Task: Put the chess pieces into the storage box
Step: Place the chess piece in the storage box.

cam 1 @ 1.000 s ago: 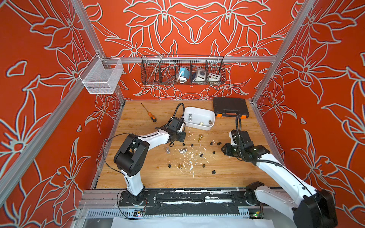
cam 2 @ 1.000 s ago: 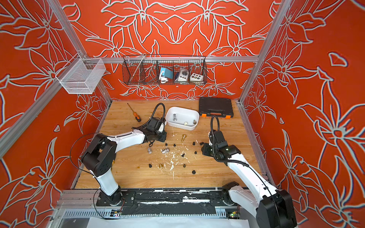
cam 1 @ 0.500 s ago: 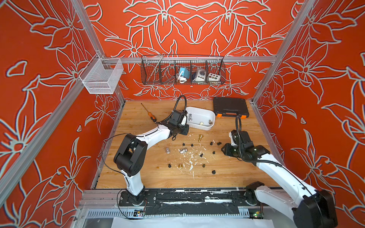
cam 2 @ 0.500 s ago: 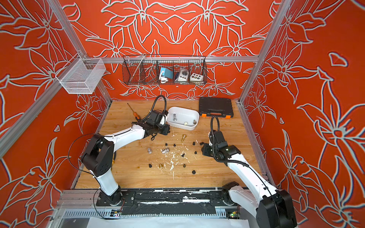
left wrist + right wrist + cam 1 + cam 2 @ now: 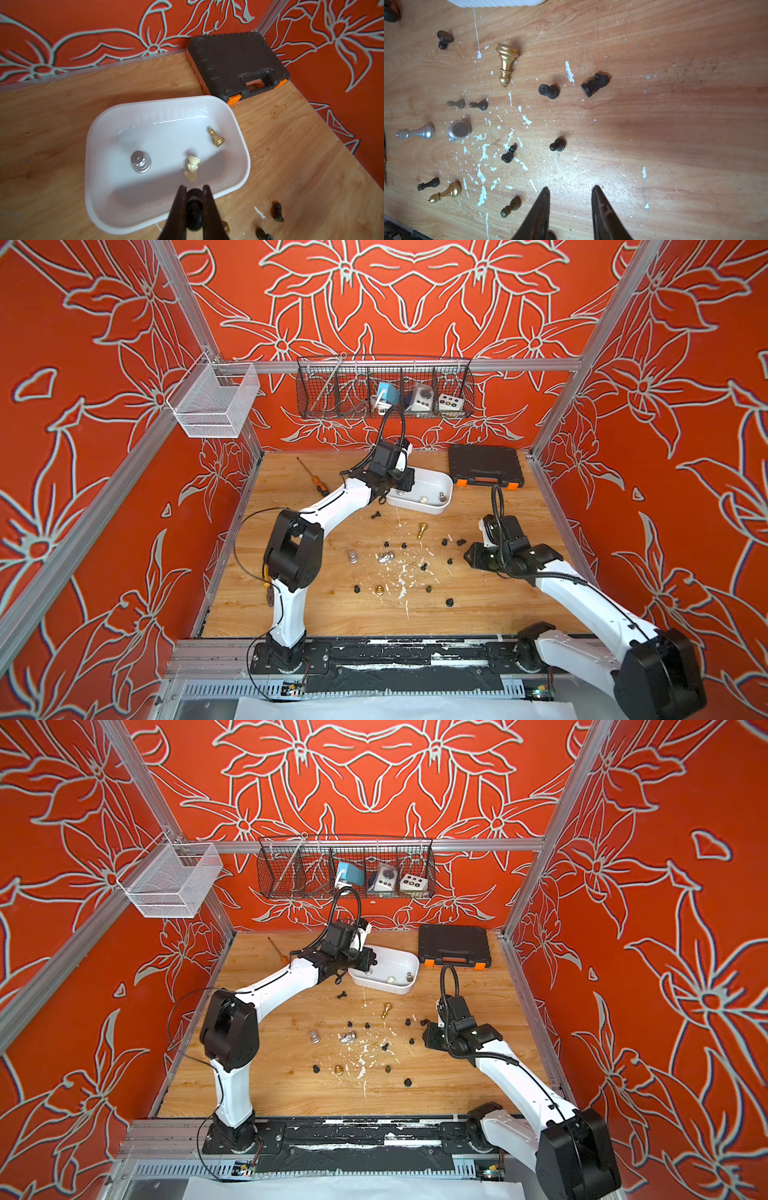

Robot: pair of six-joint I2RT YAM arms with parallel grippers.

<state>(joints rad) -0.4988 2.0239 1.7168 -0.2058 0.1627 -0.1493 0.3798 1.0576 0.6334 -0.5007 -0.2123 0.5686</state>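
The white storage box (image 5: 432, 485) (image 5: 166, 128) sits at the back of the table and holds a silver piece (image 5: 140, 164), a cream piece (image 5: 192, 168) and a gold pawn (image 5: 216, 137). My left gripper (image 5: 194, 191) (image 5: 403, 487) hangs over the box's near rim, shut on a black chess piece (image 5: 194, 209). Several black pawns, a gold piece (image 5: 422, 529) (image 5: 505, 62), a gold pawn (image 5: 379, 590) and two silver pieces (image 5: 353, 558) (image 5: 386, 558) lie on the wood. My right gripper (image 5: 571, 191) (image 5: 469, 558) is open and empty, low over bare wood to the right of them.
A black toolcase with orange latches (image 5: 484, 466) stands right of the box. An orange-handled screwdriver (image 5: 311, 477) lies at the back left. On the walls hang a dark wire basket (image 5: 384, 389) and a white mesh basket (image 5: 214, 402). White paint flecks (image 5: 401, 572) mark the table's middle.
My left arm has risen from the table's middle and swung back to the box's near rim, carrying the black piece. The right arm has not moved.
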